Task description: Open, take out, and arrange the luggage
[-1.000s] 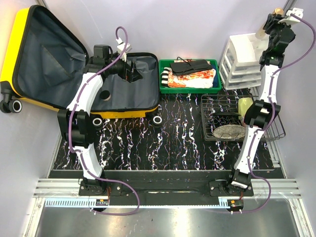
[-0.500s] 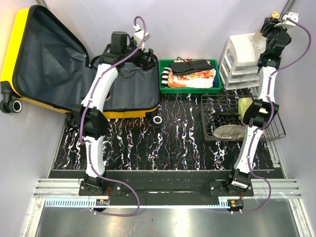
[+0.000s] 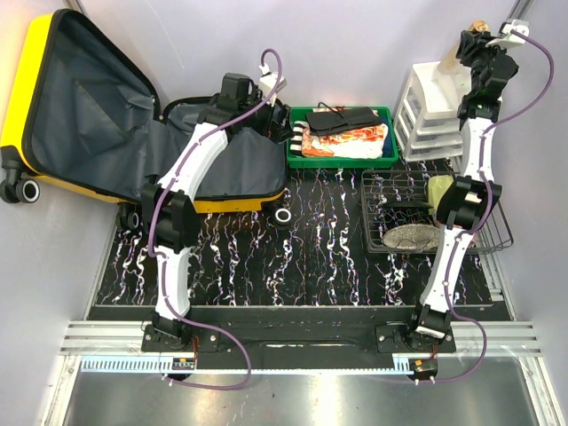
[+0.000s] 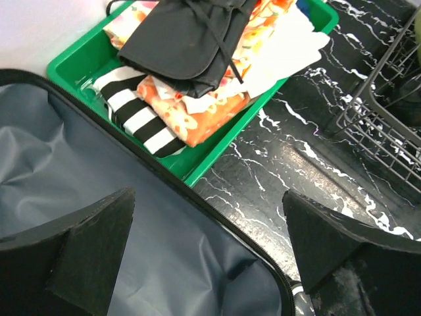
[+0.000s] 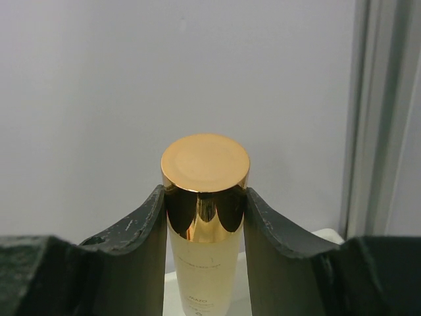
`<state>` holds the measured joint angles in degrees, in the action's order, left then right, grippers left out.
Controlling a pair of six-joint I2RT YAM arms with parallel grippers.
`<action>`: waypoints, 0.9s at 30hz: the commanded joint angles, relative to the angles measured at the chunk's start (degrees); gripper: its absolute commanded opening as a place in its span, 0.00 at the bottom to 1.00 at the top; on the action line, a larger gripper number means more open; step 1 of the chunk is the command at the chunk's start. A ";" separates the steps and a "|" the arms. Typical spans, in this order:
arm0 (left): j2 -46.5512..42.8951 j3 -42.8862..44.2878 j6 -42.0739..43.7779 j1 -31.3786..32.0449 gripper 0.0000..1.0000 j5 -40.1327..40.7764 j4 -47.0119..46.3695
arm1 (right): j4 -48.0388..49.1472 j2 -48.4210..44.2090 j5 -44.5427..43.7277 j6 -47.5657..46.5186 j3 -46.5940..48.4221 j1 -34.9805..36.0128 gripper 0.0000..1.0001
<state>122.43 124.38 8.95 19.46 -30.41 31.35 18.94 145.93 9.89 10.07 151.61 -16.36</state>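
The luggage [image 3: 27, 80], a yellow hard-shell suitcase, lies open at the back left. Its lid leans up against the wall and its grey lining [image 4: 79, 171] is bare. My left gripper [image 3: 280, 114] hangs open over the suitcase's right rim, next to the green tray; in the left wrist view the left gripper [image 4: 207, 224] has nothing between its fingers. My right gripper [image 3: 476, 46] is raised high at the back right, shut on a cream bottle [image 5: 205, 171] with a gold cap, held upright above the white drawers.
A green tray [image 3: 292, 142] holds folded clothes [image 4: 197, 112] and a black pouch [image 4: 184, 39]. White drawers [image 3: 435, 111] stand at the back right. In front of them a wire basket [image 3: 382, 191] holds a pale green thing and a grey round one.
My left arm has swung right, from over the suitcase's inside to its right rim by the green tray. The right gripper has drifted slightly left with the bottle.
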 commanded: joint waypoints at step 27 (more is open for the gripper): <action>-7.21 -4.49 0.28 -0.66 0.99 3.52 -3.93 | 9.98 -10.49 4.08 -3.65 -14.15 3.53 0.17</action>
<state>118.43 119.81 8.99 19.03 -28.12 29.89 22.63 141.40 14.24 6.90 137.14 -13.04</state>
